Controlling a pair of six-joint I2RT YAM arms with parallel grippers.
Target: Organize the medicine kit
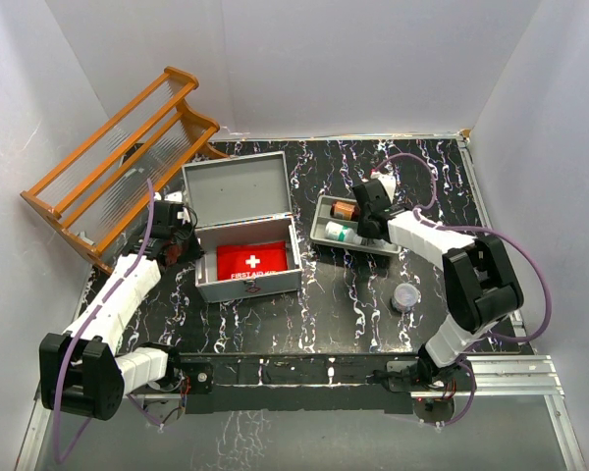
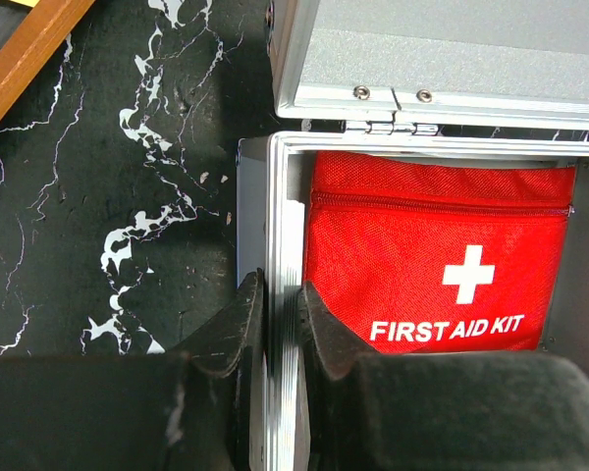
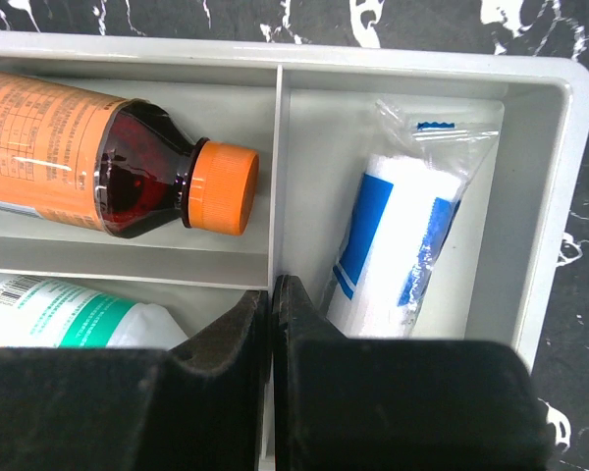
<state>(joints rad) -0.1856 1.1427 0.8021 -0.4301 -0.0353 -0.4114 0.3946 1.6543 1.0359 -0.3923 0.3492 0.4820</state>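
Note:
The medicine kit [image 1: 243, 280], a grey metal case, stands open with its lid [image 1: 236, 184] tilted back. A red pouch marked FIRST AID KIT [image 1: 252, 261] lies inside it. My left gripper [image 1: 188, 243] is shut on the case's left wall; in the left wrist view [image 2: 278, 289] one finger is outside the wall [image 2: 285, 216] and one inside. My right gripper [image 1: 370, 224] is over the shallow grey tray [image 1: 324, 240]; in the right wrist view [image 3: 273, 285] it is shut on the tray's thin middle divider [image 3: 278, 147].
The tray [image 3: 550, 177] holds a brown bottle with an orange cap [image 3: 88, 147], a white and green pack [image 3: 59, 314] and a wrapped blue-and-white roll [image 3: 402, 245]. A small round tub [image 1: 405, 296] stands front right. A wooden rack [image 1: 118, 162] leans at the back left.

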